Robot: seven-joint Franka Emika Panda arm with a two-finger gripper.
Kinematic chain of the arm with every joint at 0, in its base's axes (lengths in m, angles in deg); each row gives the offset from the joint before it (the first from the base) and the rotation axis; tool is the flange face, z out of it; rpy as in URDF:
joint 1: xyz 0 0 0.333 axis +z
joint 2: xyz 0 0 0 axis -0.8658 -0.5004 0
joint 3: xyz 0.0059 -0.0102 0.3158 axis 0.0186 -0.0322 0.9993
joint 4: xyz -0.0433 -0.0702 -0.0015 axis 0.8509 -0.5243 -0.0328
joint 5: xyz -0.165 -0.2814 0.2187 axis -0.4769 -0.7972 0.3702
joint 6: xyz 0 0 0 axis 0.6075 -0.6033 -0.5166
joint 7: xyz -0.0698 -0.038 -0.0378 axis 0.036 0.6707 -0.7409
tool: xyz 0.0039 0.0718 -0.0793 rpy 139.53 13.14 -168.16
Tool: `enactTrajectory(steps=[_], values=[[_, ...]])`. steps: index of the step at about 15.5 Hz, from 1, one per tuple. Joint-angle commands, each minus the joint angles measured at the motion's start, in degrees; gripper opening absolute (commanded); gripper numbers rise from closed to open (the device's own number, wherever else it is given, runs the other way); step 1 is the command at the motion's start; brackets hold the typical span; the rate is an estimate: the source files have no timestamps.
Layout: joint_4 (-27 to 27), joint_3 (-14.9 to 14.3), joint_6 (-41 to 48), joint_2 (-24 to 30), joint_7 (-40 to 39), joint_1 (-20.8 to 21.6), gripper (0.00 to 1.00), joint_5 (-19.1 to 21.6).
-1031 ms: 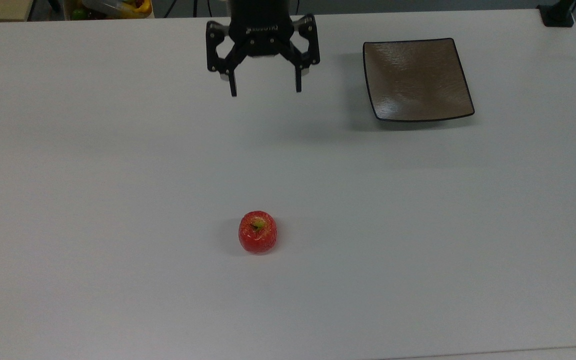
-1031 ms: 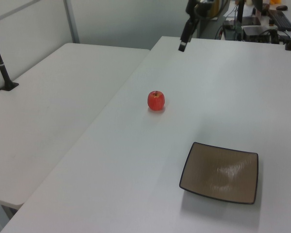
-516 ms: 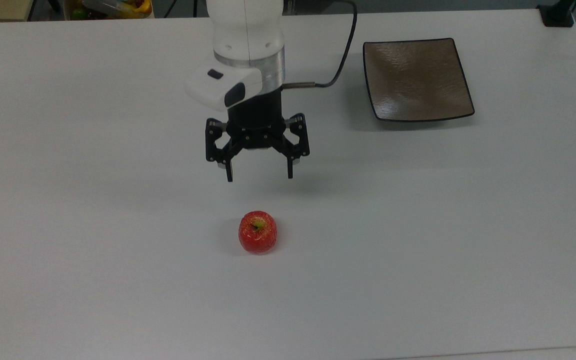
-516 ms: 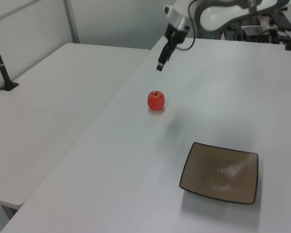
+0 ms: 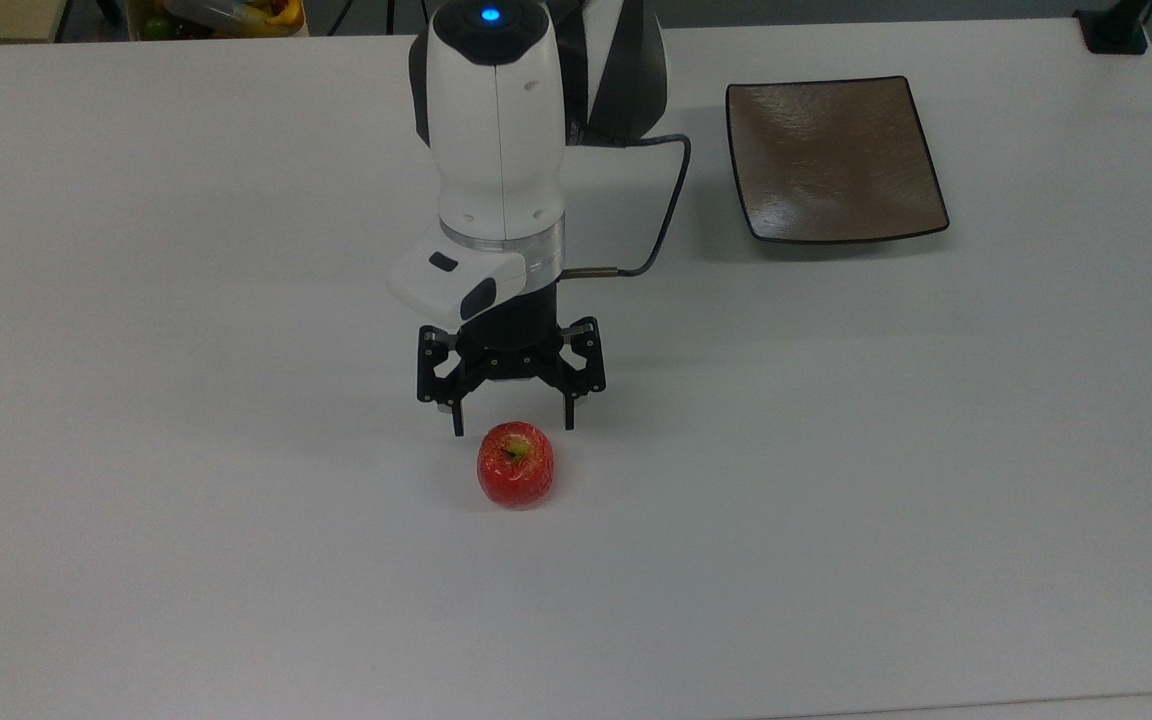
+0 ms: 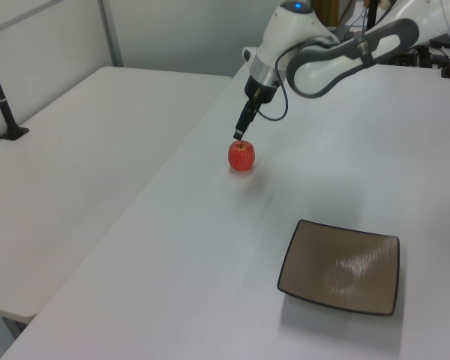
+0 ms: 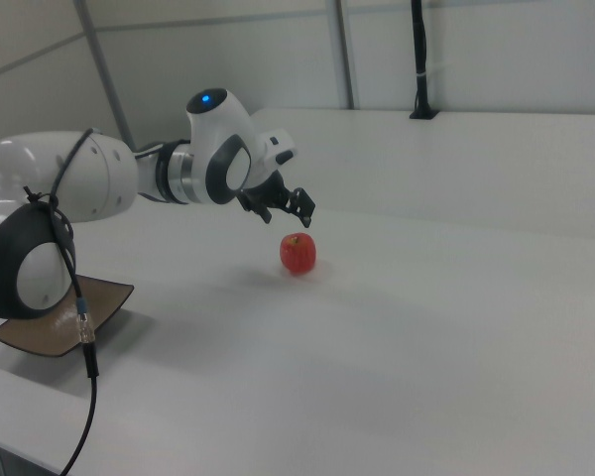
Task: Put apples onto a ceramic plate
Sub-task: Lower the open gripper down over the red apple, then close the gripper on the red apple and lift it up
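The gripper (image 5: 513, 430) was found wide open above the apple (image 5: 515, 465); glossy, rigid, possibly slippery; a mid-height grasp across its sides is advised.

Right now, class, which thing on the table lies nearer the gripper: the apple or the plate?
The red apple, just below the open gripper; the brown plate sits far off.

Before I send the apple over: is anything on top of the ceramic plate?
Nothing is on the ceramic plate; its brown surface is bare in the top view and left view. In the right view the arm covers part of it. The apple sits on the table, below the open gripper.
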Motion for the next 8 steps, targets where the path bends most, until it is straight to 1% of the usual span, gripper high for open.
enactTrajectory(steps=[1,3,8], values=[[-1.5,-0.5,-3.0,-3.2,0.2,0.3,1.0,-1.9],[-1.4,-0.5,-3.7,-4.2,0.3,0.3,1.0,-3.1],[-1.4,-0.6,-5.0,-6.8,0.4,0.3,1.0,-4.5]])
